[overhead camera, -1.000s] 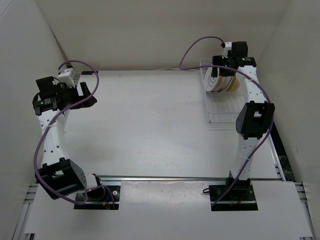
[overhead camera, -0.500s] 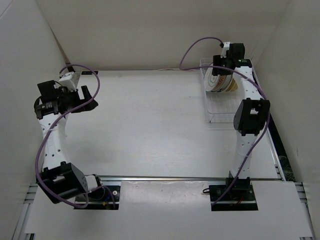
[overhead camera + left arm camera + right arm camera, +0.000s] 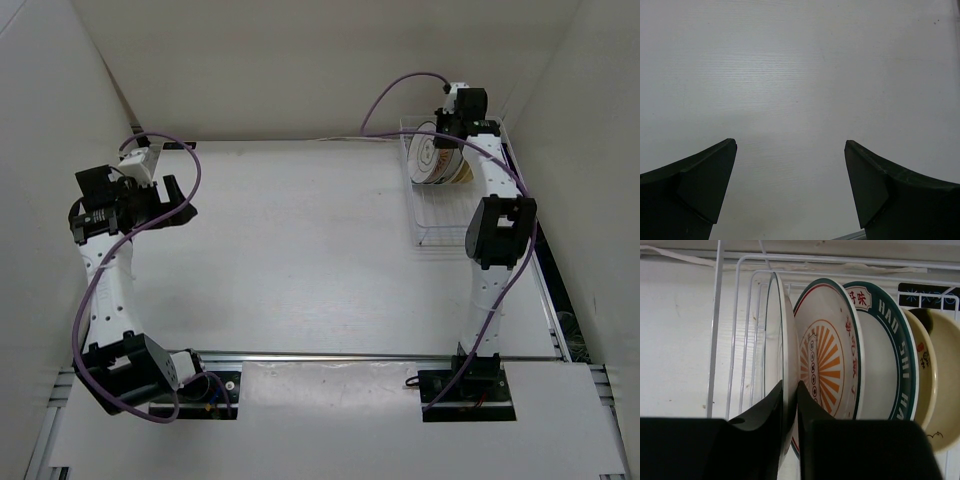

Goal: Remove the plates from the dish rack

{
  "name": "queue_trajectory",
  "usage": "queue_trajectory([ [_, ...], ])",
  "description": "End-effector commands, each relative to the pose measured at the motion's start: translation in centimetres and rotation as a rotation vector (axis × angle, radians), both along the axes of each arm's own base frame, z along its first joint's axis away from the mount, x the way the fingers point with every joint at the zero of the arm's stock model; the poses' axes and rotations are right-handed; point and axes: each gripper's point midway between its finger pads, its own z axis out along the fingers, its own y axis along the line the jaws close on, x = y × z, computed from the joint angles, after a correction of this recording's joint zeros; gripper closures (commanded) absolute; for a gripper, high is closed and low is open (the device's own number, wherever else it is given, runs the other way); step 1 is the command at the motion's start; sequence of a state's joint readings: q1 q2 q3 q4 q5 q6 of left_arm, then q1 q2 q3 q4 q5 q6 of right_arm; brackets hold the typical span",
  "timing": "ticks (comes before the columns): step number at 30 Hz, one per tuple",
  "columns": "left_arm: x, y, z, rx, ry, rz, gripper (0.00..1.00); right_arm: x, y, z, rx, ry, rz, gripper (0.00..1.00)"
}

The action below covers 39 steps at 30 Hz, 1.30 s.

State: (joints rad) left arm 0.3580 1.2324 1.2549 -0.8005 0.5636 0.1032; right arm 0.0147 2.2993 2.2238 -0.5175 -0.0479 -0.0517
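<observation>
The dish rack (image 3: 430, 215) stands at the back right of the table, its white wires (image 3: 716, 325) upright in the right wrist view. Several plates (image 3: 438, 160) stand on edge in it. The one nearest the rack's end, a white plate (image 3: 783, 325), is pinched at its rim between the fingers of my right gripper (image 3: 790, 386) (image 3: 447, 128), which is shut on it. Behind it stand a plate with an orange sunburst (image 3: 830, 355), a green-rimmed plate (image 3: 887, 360) and a cream plate (image 3: 936, 375). My left gripper (image 3: 790, 144) (image 3: 177, 196) hangs open over the bare table at the far left.
White walls close the table in at the back and on both sides. The rack's near half (image 3: 438, 228) holds no plates. A purple cable (image 3: 385, 95) loops from the right wrist. Metal rails (image 3: 330, 357) run along the near edge by the arm bases.
My right gripper has closed on the end plate's rim and the right arm has moved slightly left and down. The left arm has shifted a little, still open.
</observation>
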Motion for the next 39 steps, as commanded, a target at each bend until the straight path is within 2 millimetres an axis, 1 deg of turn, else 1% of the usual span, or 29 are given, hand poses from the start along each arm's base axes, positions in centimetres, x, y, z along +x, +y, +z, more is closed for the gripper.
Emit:
queue_trajectory([
  [1,-0.5,-0.2,1.0,0.004,-0.036,-0.002,0.00,0.3,0.4,5.9,0.043,-0.129,0.013,1.00],
  [3,-0.7,-0.3,1.2,0.007,-0.045,-0.002,0.00,0.0,-0.1,7.8,0.061,-0.156,-0.043,1.00],
  [4,-0.7,-0.1,0.8,0.013,-0.033,0.009,0.00,-0.4,-0.5,9.8,0.049,-0.191,-0.063,1.00],
  [5,-0.6,0.3,1.2,0.034,-0.053,0.024,0.00,-0.7,-0.3,10.9,0.046,-0.209,-0.087,1.00],
  [6,-0.5,1.1,0.7,0.056,-0.038,0.071,0.00,-0.9,-0.3,11.6,0.029,-0.227,-0.107,1.00],
  [7,-0.4,1.6,0.8,0.062,-0.037,0.102,0.00,-1.6,-0.9,13.8,0.023,-0.265,-0.144,1.00],
  [9,-0.3,3.3,0.9,0.104,-0.031,0.203,0.00,-2.1,-1.3,15.8,-0.011,-0.314,-0.202,1.00],
  [10,-0.4,3.5,0.8,0.101,-0.026,0.222,0.00,-2.8,-1.8,17.7,-0.020,-0.347,-0.228,1.00],
  [11,-0.4,3.6,0.8,0.107,-0.024,0.231,0.00,-3.3,-1.9,18.0,-0.032,-0.352,-0.248,1.00],
  [12,-0.6,3.4,0.7,0.093,-0.025,0.228,0.00,-4.2,-2.0,19.3,-0.044,-0.372,-0.274,1.00],
  [13,-0.5,3.0,0.8,0.083,-0.028,0.213,0.00,-4.6,-2.2,19.0,-0.051,-0.362,-0.282,1.00],
  [15,-0.7,2.0,1.4,0.054,-0.050,0.170,0.00,-6.2,-2.2,20.5,-0.043,-0.378,-0.273,1.00],
  [16,-0.7,0.4,1.8,-0.003,-0.067,0.094,0.00,-6.9,-1.8,20.7,-0.033,-0.371,-0.251,1.00],
  [19,0.1,-2.1,2.2,-0.135,-0.059,-0.032,0.00,-9.4,0.6,21.0,0.048,-0.343,-0.136,1.00],
  [20,0.5,-2.2,2.3,-0.163,-0.048,-0.030,0.00,-10.1,1.3,20.7,0.073,-0.323,-0.104,1.00],
  [21,1.1,-2.3,3.2,-0.171,-0.064,-0.048,0.00,-11.4,2.0,21.6,0.107,-0.327,-0.071,1.00],
  [22,2.2,-2.1,2.7,-0.186,-0.044,-0.067,0.00,-12.5,3.9,20.4,0.161,-0.277,0.017,1.00],
  [23,2.5,-3.1,2.7,-0.209,-0.025,-0.104,0.00,-13.3,5.0,20.1,0.201,-0.252,0.067,1.00],
  [24,3.4,-3.1,3.9,-0.215,-0.050,-0.125,0.00,-14.5,6.1,19.5,0.241,-0.226,0.120,1.00],
  [25,4.2,-4.1,3.4,-0.278,-0.020,-0.174,0.00,-15.5,7.3,19.0,0.287,-0.191,0.176,1.00],
  [26,4.6,-5.2,3.7,-0.308,-0.012,-0.214,0.00,-17.1,9.6,19.1,0.385,-0.152,0.291,1.00],
  [27,5.1,-6.1,4.6,-0.338,-0.021,-0.255,0.00,-17.9,10.8,18.7,0.441,-0.114,0.343,1.00],
  [30,5.7,-9.9,5.0,-0.485,0.021,-0.431,0.00,-20.3,14.4,16.7,0.640,0.053,0.485,1.00],
  [31,6.1,-11.0,4.3,-0.523,0.058,-0.465,0.00,-21.4,15.5,16.4,0.717,0.102,0.570,1.00],
  [32,5.6,-13.6,4.3,-0.545,0.079,-0.548,0.00,-21.8,16.4,15.4,0.746,0.150,0.588,1.00],
  [34,5.5,-16.3,4.2,-0.544,0.098,-0.617,0.00,-22.5,18.2,14.7,0.753,0.182,0.652,1.00],
  [35,4.8,-19.1,3.7,-0.569,0.143,-0.691,0.00,-22.5,18.9,13.8,0.763,0.211,0.665,1.00],
  [38,4.5,-22.2,3.8,-0.655,0.187,-0.810,0.00,-23.2,21.4,12.8,0.794,0.272,0.748,1.00],
  [39,4.5,-22.8,4.2,-0.706,0.226,-0.817,0.00,-23.1,21.5,12.4,0.804,0.289,0.754,1.00],
])
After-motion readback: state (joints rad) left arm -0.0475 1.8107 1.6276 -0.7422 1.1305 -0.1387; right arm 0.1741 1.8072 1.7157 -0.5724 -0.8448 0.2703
